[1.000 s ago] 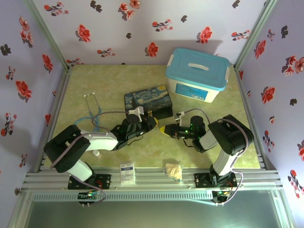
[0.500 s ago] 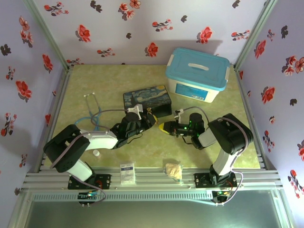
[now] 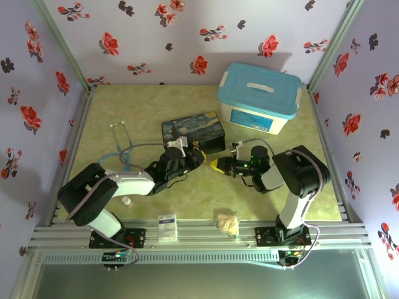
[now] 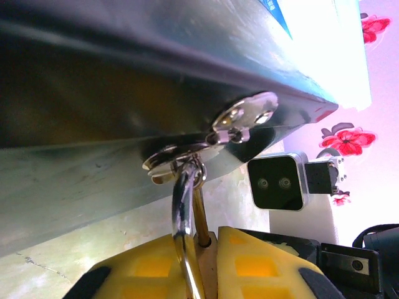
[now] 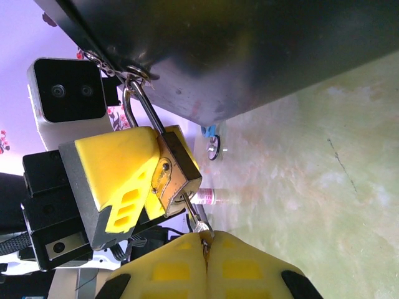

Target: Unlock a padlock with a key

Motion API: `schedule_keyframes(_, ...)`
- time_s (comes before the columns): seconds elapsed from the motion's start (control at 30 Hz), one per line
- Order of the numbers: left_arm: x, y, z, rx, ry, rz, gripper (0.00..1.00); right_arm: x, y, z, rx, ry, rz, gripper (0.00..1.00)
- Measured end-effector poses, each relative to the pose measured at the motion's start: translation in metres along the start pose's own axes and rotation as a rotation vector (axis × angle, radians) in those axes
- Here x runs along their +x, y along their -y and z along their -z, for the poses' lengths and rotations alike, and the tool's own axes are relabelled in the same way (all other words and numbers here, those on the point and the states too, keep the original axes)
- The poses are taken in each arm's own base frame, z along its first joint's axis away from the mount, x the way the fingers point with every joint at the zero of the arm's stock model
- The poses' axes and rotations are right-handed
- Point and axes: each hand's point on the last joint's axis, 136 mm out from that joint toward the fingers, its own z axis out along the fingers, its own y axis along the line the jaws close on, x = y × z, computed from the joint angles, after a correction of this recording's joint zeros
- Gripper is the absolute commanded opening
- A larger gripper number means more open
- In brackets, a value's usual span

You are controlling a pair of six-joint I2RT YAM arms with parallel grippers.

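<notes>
The small brass padlock [image 5: 177, 168] hangs by its silver shackle [image 5: 140, 109] from the latch of the painted box [image 3: 193, 131]. My left gripper [image 4: 209, 243] is shut on the padlock body [image 4: 209, 268], its yellow fingers [image 5: 112, 174] on either side, and the shackle [image 4: 184, 205] runs up to the box's metal hasp [image 4: 243, 118]. The thin key [image 5: 190, 208] has its blade in the bottom of the padlock. My right gripper [image 5: 206, 246] is shut on the key's head. From above, both grippers [image 3: 198, 154] [image 3: 218, 166] meet at the box's front right corner.
A white tub with a blue lid [image 3: 259, 96] stands at the back right. A stethoscope [image 3: 121, 146] lies to the left of the box, with a small white bottle cap [image 3: 126, 200] nearer. A card [image 3: 166, 227] and a crumpled wad [image 3: 227, 223] rest at the front rail.
The right wrist has crept a little toward the back while its fingers stay at the padlock. The left gripper and the box shifted very slightly left early on.
</notes>
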Motion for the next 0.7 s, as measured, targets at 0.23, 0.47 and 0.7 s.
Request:
schedule_keyframes(0.23, 0.000, -0.001, -0.002, 0.006, 0.006, 0.002, 0.00, -0.001, 0.000, 0.001, 0.001, 0.005, -0.011, 0.00)
schedule_keyframes(0.47, 0.005, -0.010, 0.000, 0.007, 0.007, 0.037, 0.00, 0.001, 0.008, -0.001, 0.007, -0.004, -0.037, 0.00)
schedule_keyframes(0.7, 0.002, -0.010, 0.002, 0.021, 0.024, 0.075, 0.00, 0.000, 0.005, -0.004, 0.025, 0.048, -0.040, 0.00)
